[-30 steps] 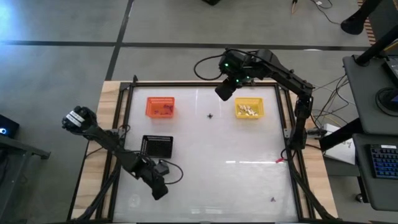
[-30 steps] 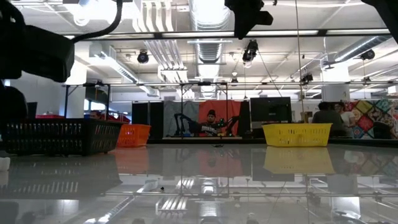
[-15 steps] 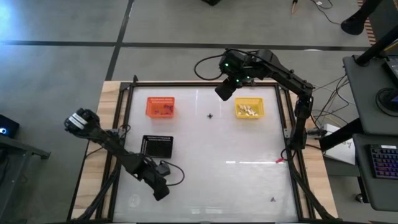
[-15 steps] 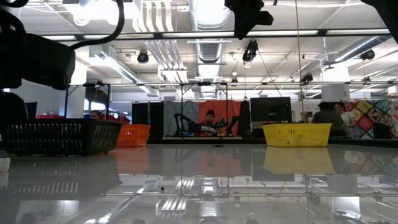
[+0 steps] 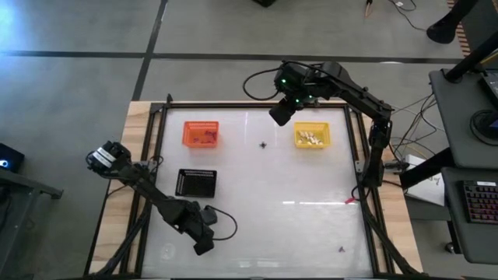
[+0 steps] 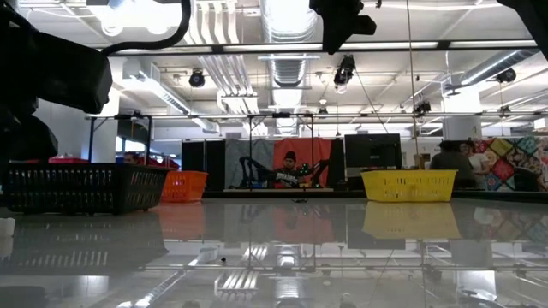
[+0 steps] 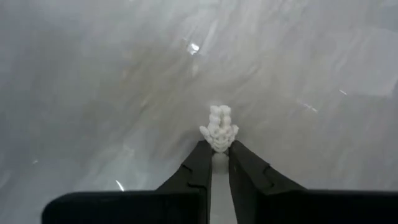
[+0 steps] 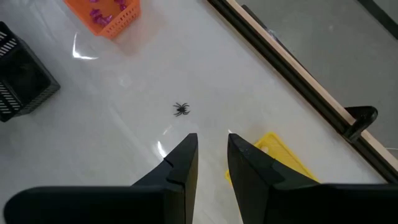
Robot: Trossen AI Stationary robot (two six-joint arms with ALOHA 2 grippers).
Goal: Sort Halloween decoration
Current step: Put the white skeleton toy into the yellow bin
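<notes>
Left gripper (image 7: 219, 148): I see it low over the near-left part of the table (image 5: 296, 225), its two fingers (image 7: 196, 168) pressed in on a small white trinket (image 7: 219, 127), a knobbly, bone-like piece that sticks out past the tips.
Right gripper (image 8: 211, 144): it hangs above the far side of the table, between the two baskets; I read its fingers as parted a little with nothing between them.
Spider (image 8: 181, 109): a small dark one lies on the white surface between the baskets, ahead of the right gripper; I can also pick it out from above (image 5: 263, 144).
Orange basket (image 5: 200, 133): far left, with purple pieces inside.
Yellow basket (image 5: 311, 136): far right, with pale pieces inside.
Black tray (image 5: 196, 183): left side, nearer than the orange basket, just beyond the left gripper.
Other trinket (image 5: 341, 250): one more dark speck lies near the front right corner, well apart from everything else; I cannot tell what it is.
</notes>
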